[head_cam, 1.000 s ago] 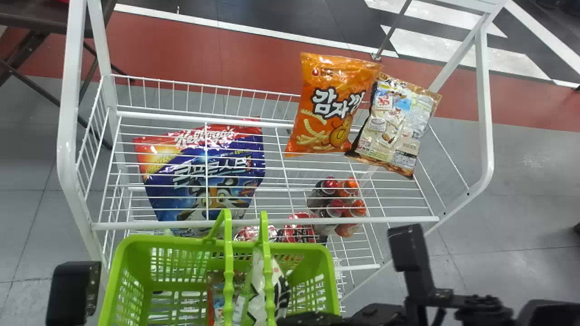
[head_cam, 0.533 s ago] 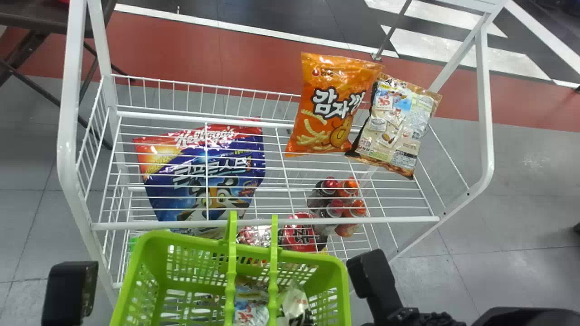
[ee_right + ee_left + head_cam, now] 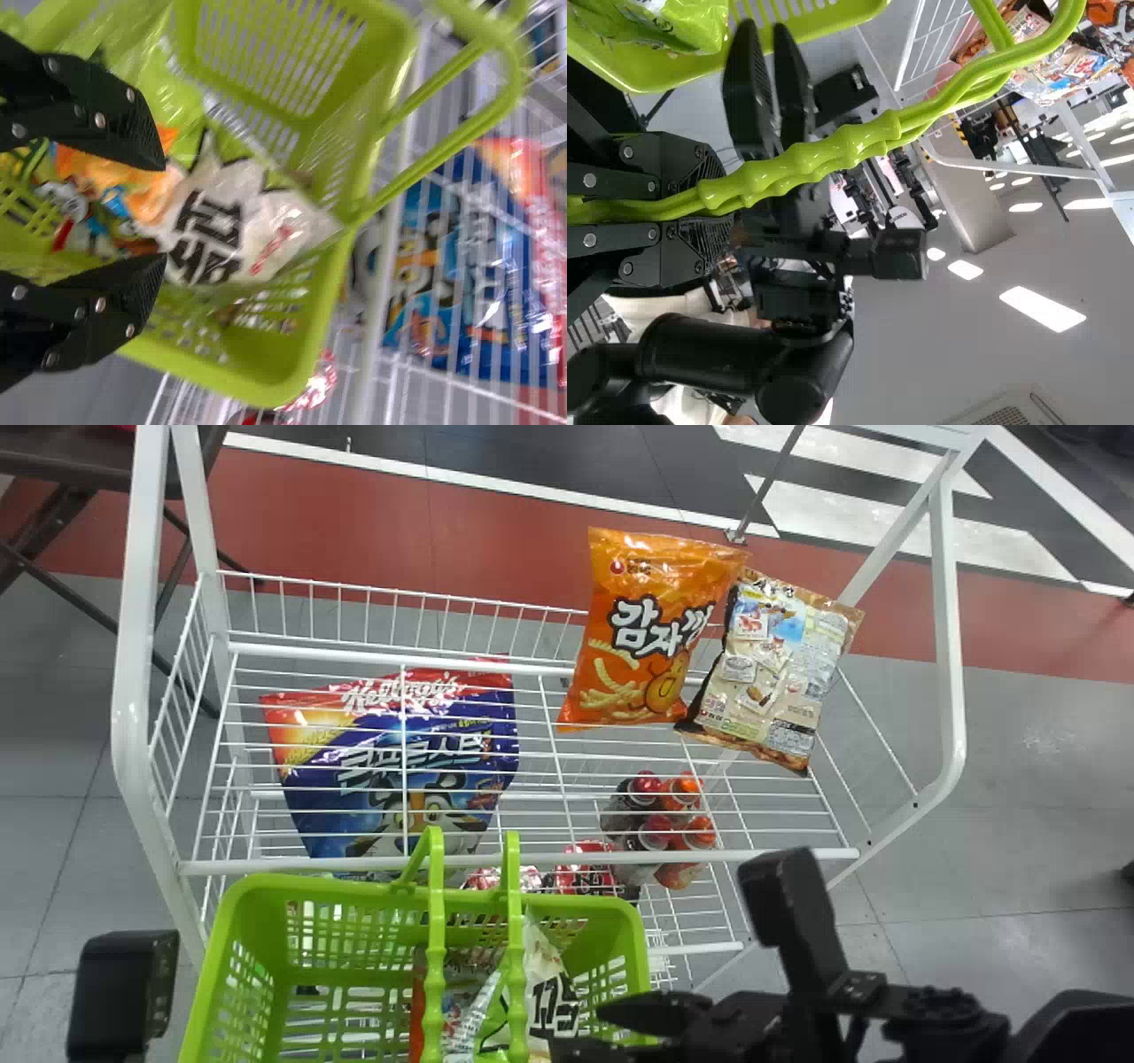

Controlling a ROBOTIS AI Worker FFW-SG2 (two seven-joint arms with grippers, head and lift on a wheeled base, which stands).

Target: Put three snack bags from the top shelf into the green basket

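Note:
In the head view an orange snack bag [image 3: 642, 633] and a beige one [image 3: 771, 669] lie at the top shelf's right end. The green basket [image 3: 235, 965] hangs before the rack, holding a white-and-green bag [image 3: 545, 974] and a reddish bag [image 3: 425, 974]. Black housing of my left gripper [image 3: 124, 992] is left of the basket; in the left wrist view my left gripper [image 3: 700, 208] is shut on the basket handles [image 3: 824, 150]. My right gripper [image 3: 589, 1032] is at the basket's right side; in the right wrist view the right gripper [image 3: 165, 211] stands open over the bags, its fingers apart.
Below the top shelf's wires are a large blue cereal bag [image 3: 399, 771], several capped bottles [image 3: 660, 806] and red packages [image 3: 585, 868]. White rack posts [image 3: 133, 691] rise at both sides, and the shelf's front rail [image 3: 709, 856] runs just beyond the basket.
The basket swung right, then back left and a little past its earlier place. My right gripper also shifted within the last second and is now over the basket's right part. The shelf bags have stayed put.

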